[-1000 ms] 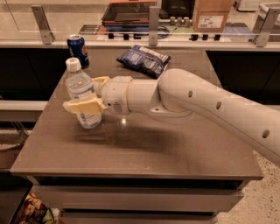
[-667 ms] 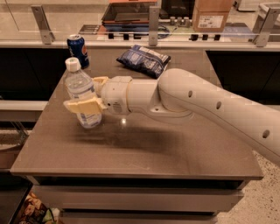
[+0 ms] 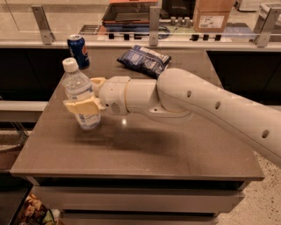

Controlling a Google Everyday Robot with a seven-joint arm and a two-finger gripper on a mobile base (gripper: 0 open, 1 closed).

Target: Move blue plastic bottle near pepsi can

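Observation:
The blue plastic bottle [image 3: 80, 94], clear with a white cap and pale label, stands slightly tilted at the left of the brown table [image 3: 145, 149]. My gripper [image 3: 86, 94] reaches in from the right and is shut on the bottle's middle, with one cream finger [image 3: 81, 107] in front of it and the other behind. The pepsi can [image 3: 78, 51], dark blue with a silver top, stands upright at the table's far left corner, a short way beyond the bottle.
A dark blue crinkled snack bag [image 3: 145, 59] lies at the table's back middle, just behind my arm [image 3: 206, 103]. A glass-railed counter [image 3: 153, 26] with a cardboard box [image 3: 214, 13] runs behind the table. The table's left edge is close to the bottle.

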